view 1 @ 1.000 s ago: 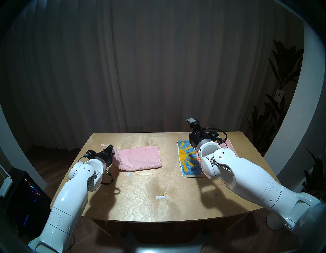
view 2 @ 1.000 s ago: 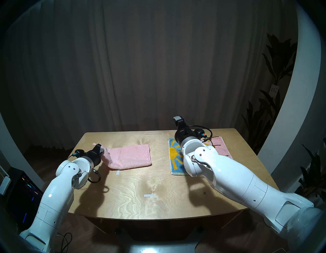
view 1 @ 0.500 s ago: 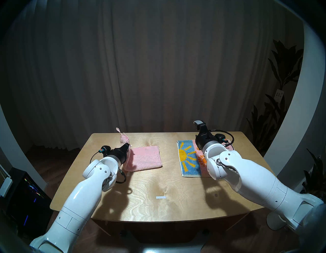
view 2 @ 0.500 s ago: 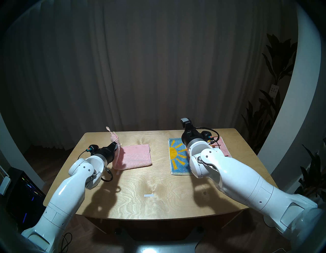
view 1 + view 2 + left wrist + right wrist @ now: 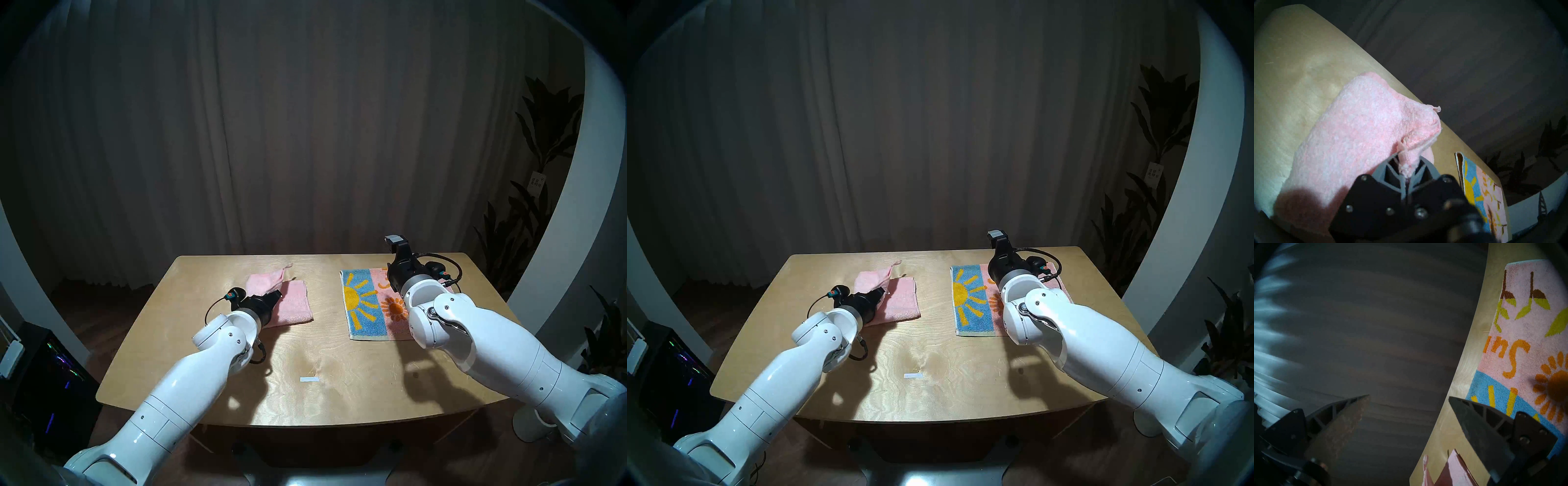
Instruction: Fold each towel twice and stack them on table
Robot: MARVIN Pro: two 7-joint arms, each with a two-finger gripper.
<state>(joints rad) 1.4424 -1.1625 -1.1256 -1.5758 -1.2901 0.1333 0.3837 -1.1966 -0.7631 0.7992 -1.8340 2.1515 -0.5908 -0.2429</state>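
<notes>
Left gripper (image 5: 276, 294) clamped on a pinch of the plain pink towel (image 5: 295, 305), carrying the lifted flap across the half lying flat on the plywood table (image 5: 237, 373); in the left wrist view, terry bunched between the grey fingers (image 5: 1383, 171), a thin loop at the flap's far corner. Second fold of this towel judged midway. To finish well: carry the held edge on across to the towel's far side edge, keep it low so the flap lays without ballooning, line up corners before letting go, then release and lift straight off so nothing drags. Risk judged: only one point held, so the free corner may sag and land crooked. Right gripper (image 5: 1409, 396) wide open, empty, raised above the far part of the sun-and-flower towel (image 5: 364, 305), which lies flat on the table's right side, well apart from the pink one. Hard to tell: how many layers sit in the pinch, how many times the sun towel is folded, though a doubled edge shows in the left wrist view. Near left corner of the pink towel hidden behind the left wrist; right part of the sun towel covered by the right arm.
</notes>
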